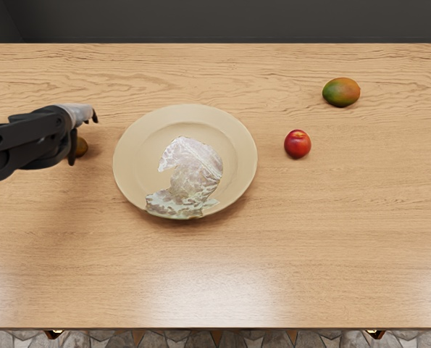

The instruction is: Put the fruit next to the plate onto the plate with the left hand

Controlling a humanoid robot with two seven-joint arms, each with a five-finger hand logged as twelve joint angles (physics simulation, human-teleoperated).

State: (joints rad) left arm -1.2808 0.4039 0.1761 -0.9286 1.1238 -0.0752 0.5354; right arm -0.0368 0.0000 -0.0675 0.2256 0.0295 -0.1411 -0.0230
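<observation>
The left hand [76, 125] reaches in from the 9 o'clock edge of the surface [287, 254] and hangs right over a small brown fruit [81, 148]. The fruit peeks out just below and at about 5 o'clock of the hand. It rests on the wood just beside the plate [137, 138], at the plate's 9 o'clock, not on it. Most of the fruit is hidden, so its long axis cannot be read. Whether the fingers are closed around it or only hang over it cannot be told either.

From the fruit the plate lies at 3 o'clock, so the carry looks like a brief sideways one. The plate holds a crumpled whitish scrap [190, 175] across its middle and 6 o'clock part; the rim side nearest the hand is bare.

A red fruit [297, 143] sits near the plate's 3 o'clock, and a green-orange mango [341, 92] sits farther off at 2 o'clock. No right arm shows.
</observation>
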